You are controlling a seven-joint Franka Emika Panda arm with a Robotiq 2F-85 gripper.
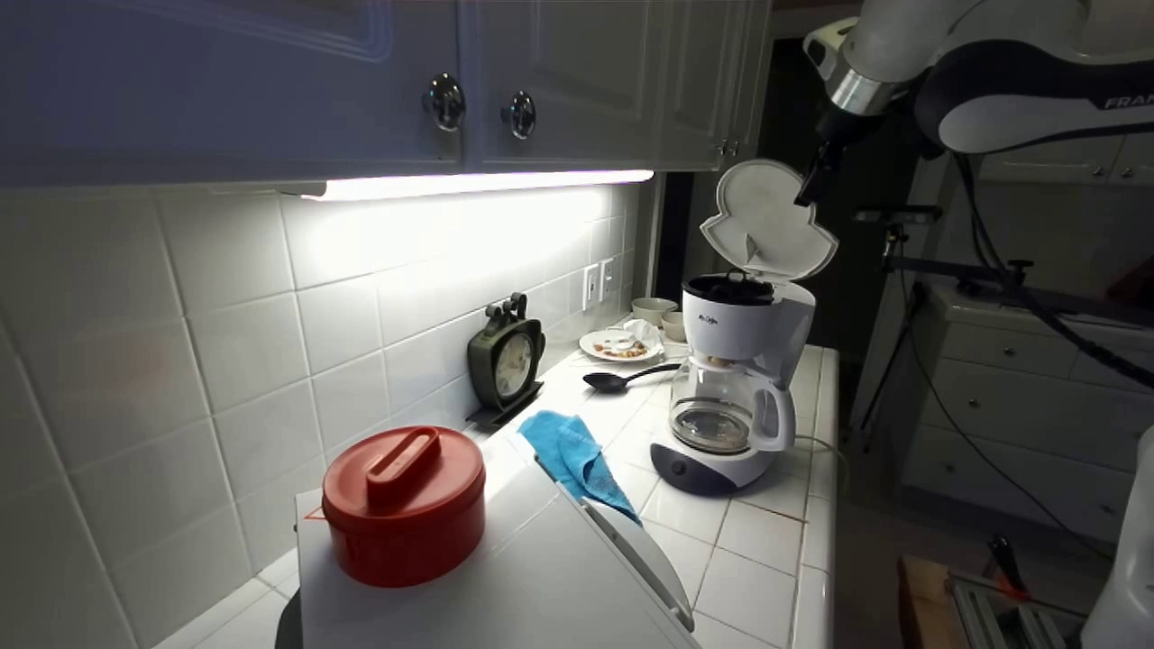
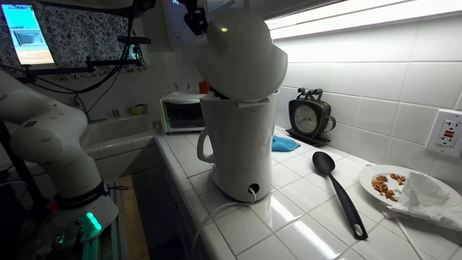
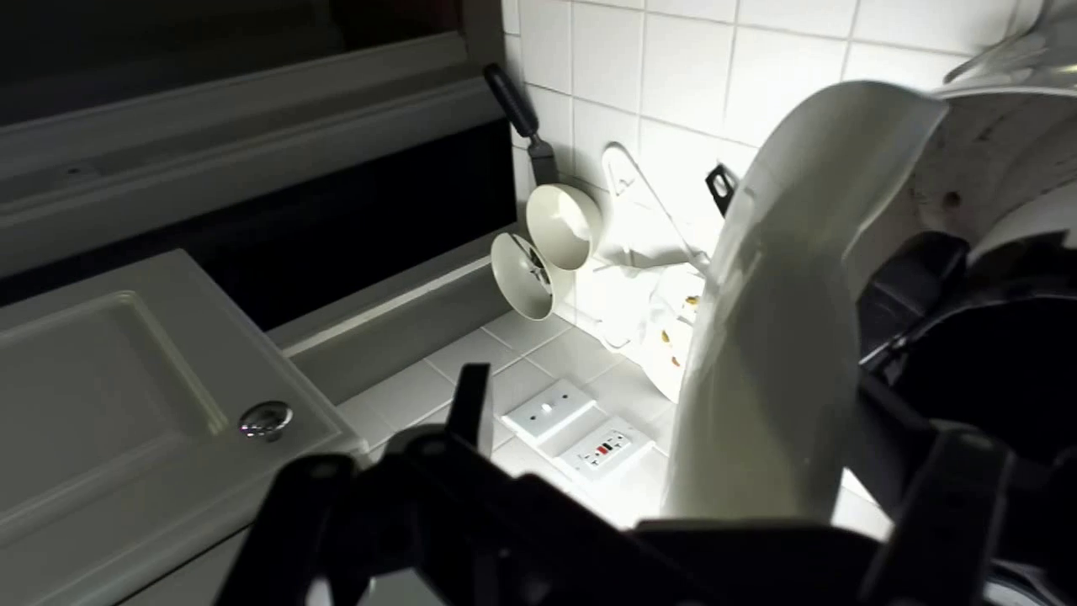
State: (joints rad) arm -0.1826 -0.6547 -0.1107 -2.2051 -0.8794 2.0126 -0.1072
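Spread wide, with nothing clamped between its fingers, the tool (image 3: pixel 725 402) hangs high beside the raised lid (image 1: pixel 766 216) of the coffee maker (image 1: pixel 744 329), slanting downward; in the wrist view the lid rises in the gap between the fingers, but whether either one touches it cannot be told. White and tiled, the tabletop (image 1: pixel 766 550) runs along the wall (image 1: pixel 243 361) below the cupboards (image 1: pixel 559 54). Above it, in an exterior view, the arm (image 1: pixel 1001 117) comes in from the upper right, its forearm nearly level and its wrist bent down toward the lid. In an exterior view, its base (image 2: pixel 103 213) sits low beyond the tabletop's outer edge, and the lower links lean up and sideways out of view. Next in bulk is the white toaster oven (image 1: pixel 541 559), standing apart from the coffee maker. The coffee maker itself stands upright close to the outer edge, its lid near vertical and its glass jug (image 1: pixel 712 406) seated below the black filter basket (image 1: pixel 735 288). A red pot (image 1: pixel 406 523) rests on the toaster oven, and the clock (image 2: pixel 308 117) stands by the wall with a blue cloth (image 2: pixel 285 143) lying near it. Smaller again, a white plate (image 2: pixel 365 178) holds a crumpled napkin (image 2: pixel 420 191), the black spoon (image 2: pixel 341 195) lies between plate and coffee maker, and a few nuts (image 2: pixel 380 186) lie on the plate.
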